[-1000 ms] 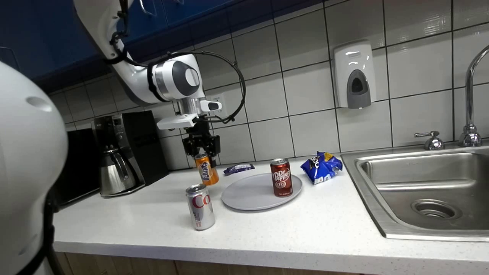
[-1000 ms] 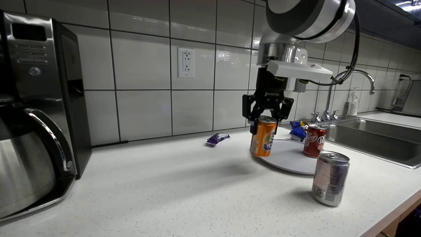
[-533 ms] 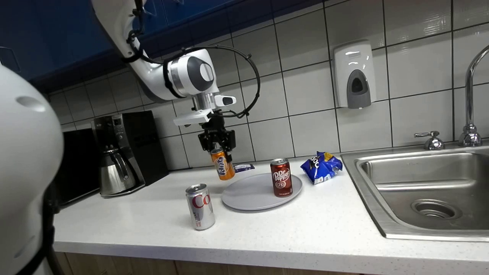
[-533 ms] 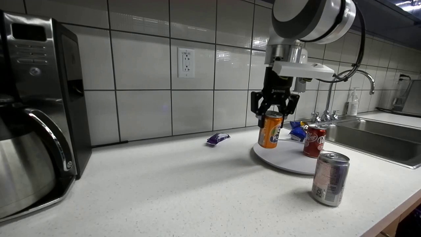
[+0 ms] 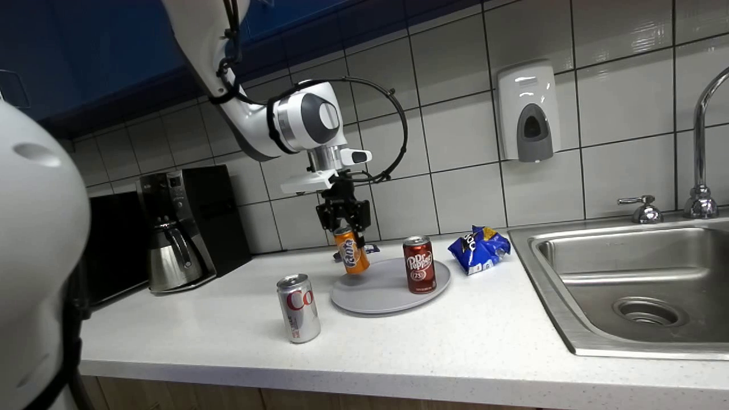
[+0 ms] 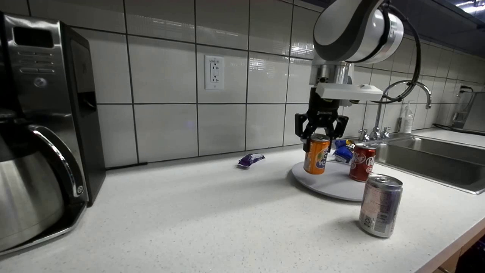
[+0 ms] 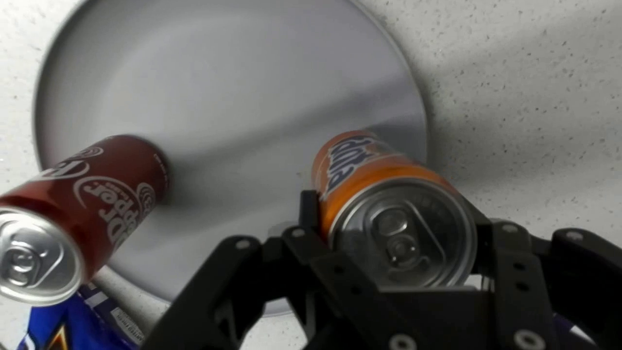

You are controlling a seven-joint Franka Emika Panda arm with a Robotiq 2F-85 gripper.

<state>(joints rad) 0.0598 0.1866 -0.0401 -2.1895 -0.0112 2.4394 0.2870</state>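
White counter (image 5: 433, 347) supports a plate (image 5: 370, 291) bearing a red can (image 5: 420, 265).

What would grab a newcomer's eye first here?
Probably the bright orange Fanta can held in the robot's black gripper, over the grey plate. Next, perhaps, comes the red Dr Pepper can standing upright on that plate. After that, a silver can on the white counter and a crumpled blue bag near the sink.
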